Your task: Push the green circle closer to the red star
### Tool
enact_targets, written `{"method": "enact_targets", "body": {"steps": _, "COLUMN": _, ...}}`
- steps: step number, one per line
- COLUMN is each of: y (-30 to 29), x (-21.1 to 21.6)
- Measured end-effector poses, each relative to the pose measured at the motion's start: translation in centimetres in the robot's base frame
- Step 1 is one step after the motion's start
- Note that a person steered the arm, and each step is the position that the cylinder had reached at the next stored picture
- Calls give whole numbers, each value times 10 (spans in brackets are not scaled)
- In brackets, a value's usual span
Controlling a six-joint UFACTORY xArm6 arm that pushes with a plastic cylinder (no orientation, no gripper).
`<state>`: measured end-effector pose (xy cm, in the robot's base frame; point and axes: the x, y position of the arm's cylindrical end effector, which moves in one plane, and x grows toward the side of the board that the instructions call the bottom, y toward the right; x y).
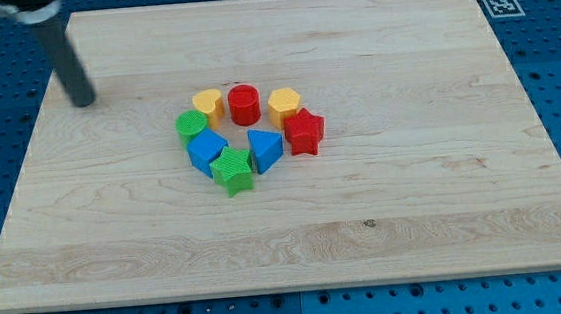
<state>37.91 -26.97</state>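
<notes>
The green circle (192,124) sits at the left side of a ring of blocks near the board's middle. The red star (305,132) sits at the ring's right side, about a hand's width to the right of the green circle. My tip (82,100) rests on the board at the upper left, well to the left of and a little above the green circle, touching no block.
The ring also holds a yellow heart (208,104), a red cylinder (244,104), a yellow hexagon (284,106), a blue triangle (265,149), a green star (232,171) and a blue cube (207,150). The wooden board (444,194) lies on a blue pegboard table.
</notes>
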Motion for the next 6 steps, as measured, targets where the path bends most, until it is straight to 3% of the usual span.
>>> {"method": "enact_targets", "body": {"steps": 1, "y": -7, "x": 44}}
{"method": "enact_targets", "body": {"steps": 3, "y": 134, "x": 56}}
{"method": "enact_targets", "body": {"steps": 5, "y": 235, "x": 85}}
{"method": "enact_targets", "body": {"steps": 6, "y": 251, "x": 94}}
